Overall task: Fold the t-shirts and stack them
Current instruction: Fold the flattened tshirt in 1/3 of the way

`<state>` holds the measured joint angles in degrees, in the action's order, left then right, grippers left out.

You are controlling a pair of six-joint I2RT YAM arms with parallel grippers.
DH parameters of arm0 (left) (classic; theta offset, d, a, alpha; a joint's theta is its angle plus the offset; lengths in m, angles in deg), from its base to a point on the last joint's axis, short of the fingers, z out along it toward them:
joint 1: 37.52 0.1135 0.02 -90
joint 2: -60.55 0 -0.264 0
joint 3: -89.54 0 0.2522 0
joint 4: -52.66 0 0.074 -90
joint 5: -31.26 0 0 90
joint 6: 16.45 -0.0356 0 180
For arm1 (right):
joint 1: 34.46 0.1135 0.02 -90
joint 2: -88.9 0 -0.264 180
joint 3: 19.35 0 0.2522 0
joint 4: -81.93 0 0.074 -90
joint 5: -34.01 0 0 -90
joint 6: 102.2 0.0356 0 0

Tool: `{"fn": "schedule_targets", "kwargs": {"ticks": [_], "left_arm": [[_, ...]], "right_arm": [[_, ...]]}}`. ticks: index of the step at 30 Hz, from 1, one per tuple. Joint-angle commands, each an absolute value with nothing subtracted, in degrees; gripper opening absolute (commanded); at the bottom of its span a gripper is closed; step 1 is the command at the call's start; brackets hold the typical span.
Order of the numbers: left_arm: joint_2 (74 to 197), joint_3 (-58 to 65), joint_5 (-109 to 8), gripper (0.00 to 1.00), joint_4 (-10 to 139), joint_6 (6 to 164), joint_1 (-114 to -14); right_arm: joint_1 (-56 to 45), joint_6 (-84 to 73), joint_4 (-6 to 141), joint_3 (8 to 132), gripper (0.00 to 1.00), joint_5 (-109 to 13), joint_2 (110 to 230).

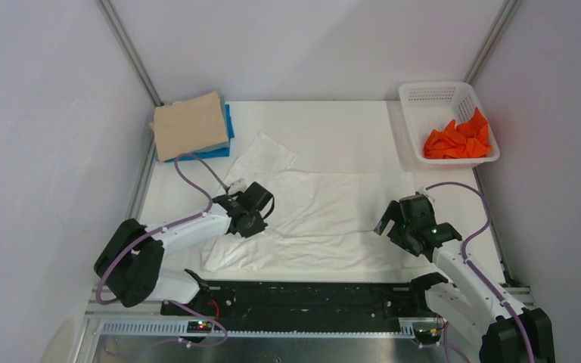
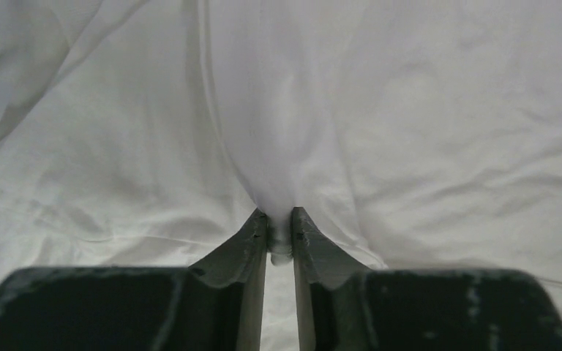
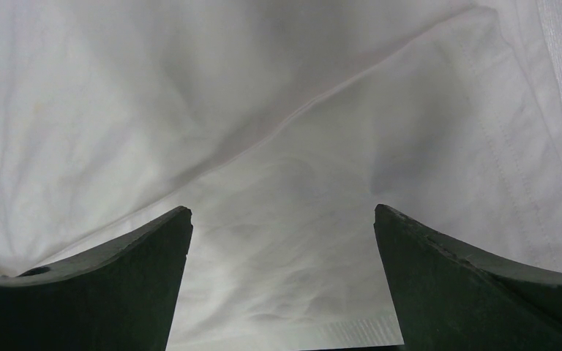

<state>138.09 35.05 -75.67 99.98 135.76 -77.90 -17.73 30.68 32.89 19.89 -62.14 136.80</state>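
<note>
The thin white t-shirt [image 1: 310, 215] lies spread and creased in the middle of the desk [image 1: 348, 125]. The left gripper [image 2: 280, 227] is clenched on a pinched ridge of its soft cloth. The right gripper [image 3: 282, 241] hangs released over the wrinkled fabric, its dark jaws wide.

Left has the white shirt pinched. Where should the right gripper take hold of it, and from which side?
Probably the layered edge on the right side of the white t-shirt, directly beneath the open right gripper. Come straight down from above with the jaws astride that line. The cloth lies flat elsewhere, and this spot sits opposite the left gripper and its pinch.
</note>
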Motion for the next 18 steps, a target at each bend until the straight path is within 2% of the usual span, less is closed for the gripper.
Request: {"fn": "schedule_targets", "kwargs": {"ticks": [1, 18], "left_arm": [[139.6, 30.9, -78.0, 0.21, 99.1, 133.8, -78.5], [155.1, 17.1, -80.3, 0.18, 98.5, 126.7, -80.6]], "right_arm": [[-17.9, 30.4, 34.2, 19.8, 1.00, -62.4, 136.5], [-18.9, 29.3, 33.9, 19.9, 1.00, -62.7, 136.5]]}}
